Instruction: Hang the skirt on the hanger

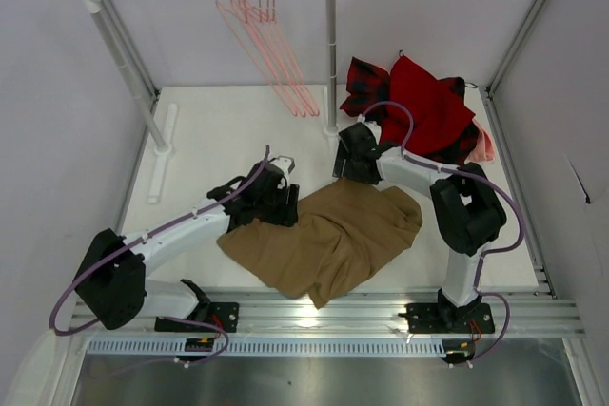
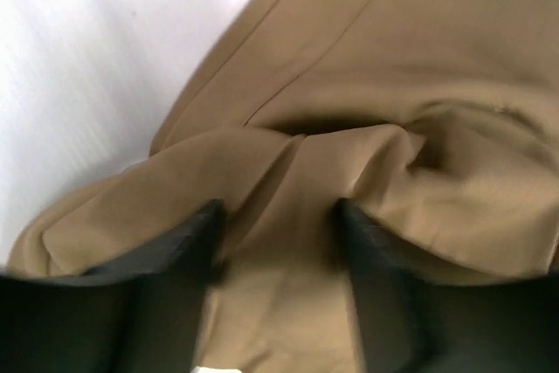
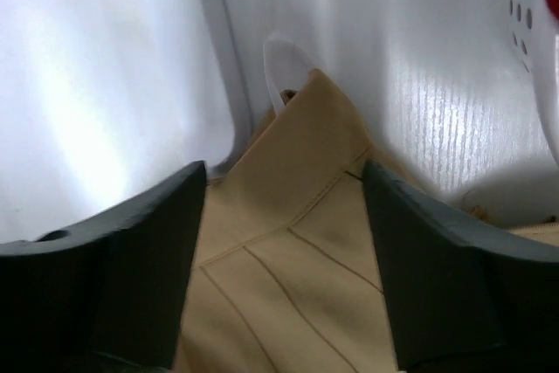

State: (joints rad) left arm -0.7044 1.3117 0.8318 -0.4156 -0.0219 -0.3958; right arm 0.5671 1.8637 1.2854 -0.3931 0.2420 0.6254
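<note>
The tan skirt (image 1: 328, 240) lies crumpled on the white table between the two arms. My left gripper (image 1: 284, 204) is just above its upper left edge; in the left wrist view its fingers (image 2: 175, 259) stand apart, just above the skirt (image 2: 393, 58), with a raised fold between them at the left gripper (image 2: 279, 242). My right gripper (image 1: 350, 176) is at the skirt's top edge; its jaws stand wide around a seamed corner of the skirt (image 3: 297, 251) at the right gripper (image 3: 284, 207). Several pink hangers (image 1: 271, 45) hang from the rail, away from both grippers.
A white clothes rack (image 1: 330, 45) stands at the back, its right post just behind my right gripper. A red garment (image 1: 428, 106) on red-and-black plaid cloth (image 1: 366, 83) lies at the back right. A metal rail (image 1: 324, 311) runs along the near edge.
</note>
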